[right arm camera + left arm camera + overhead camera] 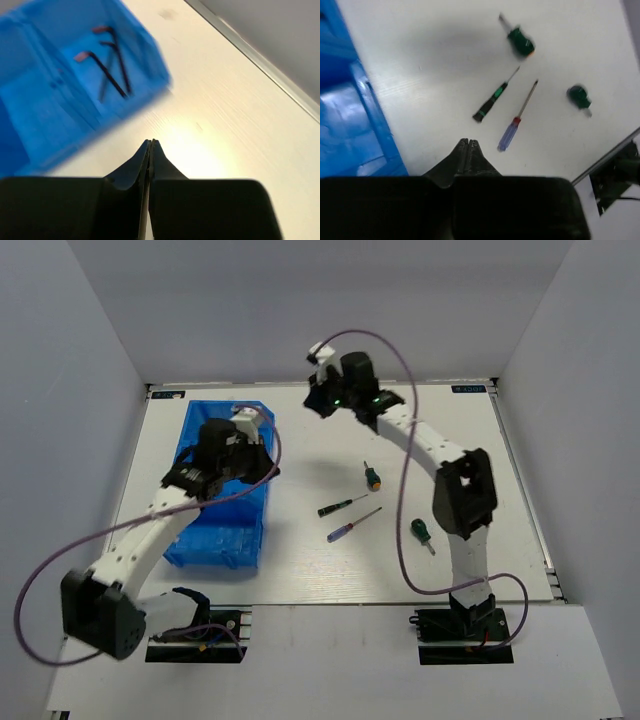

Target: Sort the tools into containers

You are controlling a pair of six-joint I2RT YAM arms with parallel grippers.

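The blue bin [215, 540] stands at the left of the table. In the right wrist view the bin [45, 115] holds dark hex keys [107, 65]. Four screwdrivers lie on the table right of the bin: an orange-ended stubby one [372, 477], a slim green one [340, 505], a slim purple one [352, 525] and a stubby green one [422, 533]. All four show in the left wrist view: orange-ended stubby [520, 41], slim green [492, 97], slim purple [516, 125], stubby green [580, 96]. My left gripper [468, 142] is shut and empty at the bin's right edge [265, 465]. My right gripper [151, 142] is shut and empty, raised near the back [320, 402].
Grey walls close in the table on the left, back and right. A metal strip [260, 60] runs along the table's far edge. The left arm reaches over the bin [345, 125]. The right arm arches over the right half of the table.
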